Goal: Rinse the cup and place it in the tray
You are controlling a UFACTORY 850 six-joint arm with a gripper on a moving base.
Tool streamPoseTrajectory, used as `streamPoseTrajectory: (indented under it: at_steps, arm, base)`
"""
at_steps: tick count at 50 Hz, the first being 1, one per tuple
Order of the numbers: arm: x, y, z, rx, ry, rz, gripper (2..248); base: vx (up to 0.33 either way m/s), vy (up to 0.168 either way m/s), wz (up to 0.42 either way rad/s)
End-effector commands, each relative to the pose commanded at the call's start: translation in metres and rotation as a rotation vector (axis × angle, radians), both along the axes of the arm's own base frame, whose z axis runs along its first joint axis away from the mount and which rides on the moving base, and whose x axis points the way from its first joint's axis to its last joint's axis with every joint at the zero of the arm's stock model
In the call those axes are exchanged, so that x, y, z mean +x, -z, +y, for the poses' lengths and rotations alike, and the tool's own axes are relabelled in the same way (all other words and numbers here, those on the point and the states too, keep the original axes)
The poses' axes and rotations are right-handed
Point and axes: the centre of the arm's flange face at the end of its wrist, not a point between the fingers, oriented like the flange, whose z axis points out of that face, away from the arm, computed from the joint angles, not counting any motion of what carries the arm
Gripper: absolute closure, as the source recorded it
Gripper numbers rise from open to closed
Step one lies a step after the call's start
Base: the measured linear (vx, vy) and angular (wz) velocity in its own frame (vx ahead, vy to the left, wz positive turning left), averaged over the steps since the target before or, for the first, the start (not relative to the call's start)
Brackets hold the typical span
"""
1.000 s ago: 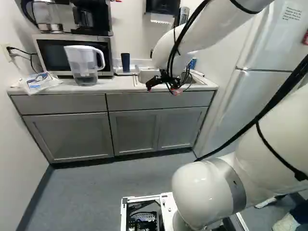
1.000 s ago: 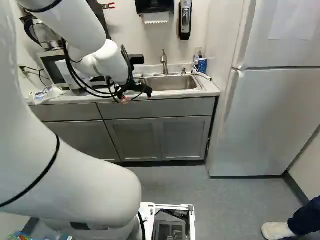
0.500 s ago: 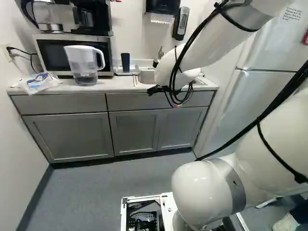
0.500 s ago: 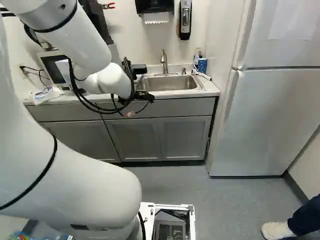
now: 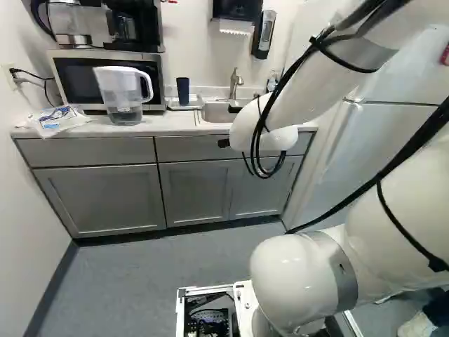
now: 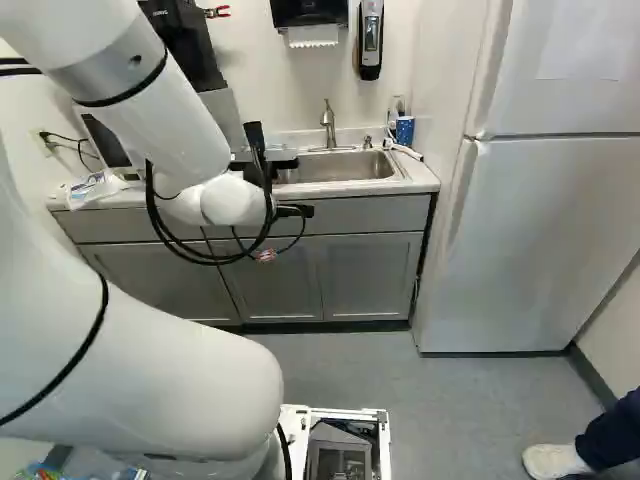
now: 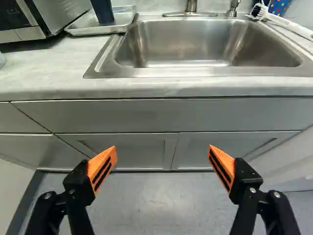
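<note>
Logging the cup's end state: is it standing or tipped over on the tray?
Standing: the dark blue cup rises vertically from the tray, not lying on its side.

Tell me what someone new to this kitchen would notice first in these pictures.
Most likely the big white arm, sweeping up across the left of the right base view and ending in an open gripper with bright orange pads. Next, probably the tall fridge at the right of that view. In the wrist view, the steel sink stands out ahead of the gripper, with a dark blue cup in the tray beside it.
</note>
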Motion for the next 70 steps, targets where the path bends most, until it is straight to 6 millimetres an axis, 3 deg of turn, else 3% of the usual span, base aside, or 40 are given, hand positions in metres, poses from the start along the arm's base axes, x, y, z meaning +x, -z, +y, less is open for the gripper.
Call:
streamPoseTrajectory:
  at_steps: [33,70]
  arm:
    - [-0.04,0.039,-0.01,0.002,0.029,-0.131,3]
    - [-0.068,0.059,-0.015,-0.001,0.048,-0.209,3]
  base:
    - [0.0,0.0,0.0]
    - [0.0,0.0,0.0]
